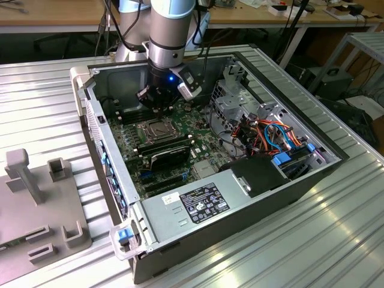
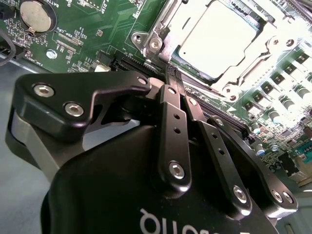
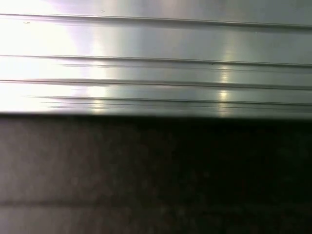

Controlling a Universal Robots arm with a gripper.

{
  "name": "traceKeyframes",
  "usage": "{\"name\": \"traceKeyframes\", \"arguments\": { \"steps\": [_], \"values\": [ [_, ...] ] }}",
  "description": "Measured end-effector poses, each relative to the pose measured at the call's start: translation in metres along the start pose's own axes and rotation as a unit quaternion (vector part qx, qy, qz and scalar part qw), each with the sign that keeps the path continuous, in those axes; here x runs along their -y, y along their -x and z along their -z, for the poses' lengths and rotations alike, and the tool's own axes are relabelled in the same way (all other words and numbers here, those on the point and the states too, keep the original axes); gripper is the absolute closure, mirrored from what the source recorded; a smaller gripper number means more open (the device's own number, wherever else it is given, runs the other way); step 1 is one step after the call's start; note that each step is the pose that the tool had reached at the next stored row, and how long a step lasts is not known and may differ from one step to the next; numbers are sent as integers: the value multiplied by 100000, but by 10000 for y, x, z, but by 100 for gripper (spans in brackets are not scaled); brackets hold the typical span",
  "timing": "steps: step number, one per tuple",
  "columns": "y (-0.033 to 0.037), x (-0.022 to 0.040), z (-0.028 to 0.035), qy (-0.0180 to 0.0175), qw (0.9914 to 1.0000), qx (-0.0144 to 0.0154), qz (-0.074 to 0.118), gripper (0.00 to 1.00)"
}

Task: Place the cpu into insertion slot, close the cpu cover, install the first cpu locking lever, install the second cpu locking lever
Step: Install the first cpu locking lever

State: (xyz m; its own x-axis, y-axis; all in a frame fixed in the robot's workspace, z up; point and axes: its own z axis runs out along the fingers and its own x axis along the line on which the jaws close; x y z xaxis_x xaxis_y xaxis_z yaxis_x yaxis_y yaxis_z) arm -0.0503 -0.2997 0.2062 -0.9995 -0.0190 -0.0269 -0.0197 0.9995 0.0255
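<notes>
Cpu (image 2: pixel 219 41): silvery face up, seated in the insertion slot (image 1: pixel 157 129), just ahead of the claw's fingertips.
Cpu cover (image 2: pixel 155 45): lies flat around the chip, with one corner nearest the claw's tips; whether they touch cannot be told.
Claw (image 2: pixel 170 74): closed, fingertips pressed together with nothing seen between them, over the green board (image 2: pixel 97 29).
Arm (image 1: pixel 165 30): reaches down into the open computer case (image 1: pixel 288 186), with the claw beside the socket.
</notes>
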Motion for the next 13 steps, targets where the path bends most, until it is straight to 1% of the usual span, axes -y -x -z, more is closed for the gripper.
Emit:
{"name": "traceKeyframes", "arguments": {
  "steps": [13],
  "values": [
    [-1,25,0,2,100000,-6,1,89]
  ]
}}
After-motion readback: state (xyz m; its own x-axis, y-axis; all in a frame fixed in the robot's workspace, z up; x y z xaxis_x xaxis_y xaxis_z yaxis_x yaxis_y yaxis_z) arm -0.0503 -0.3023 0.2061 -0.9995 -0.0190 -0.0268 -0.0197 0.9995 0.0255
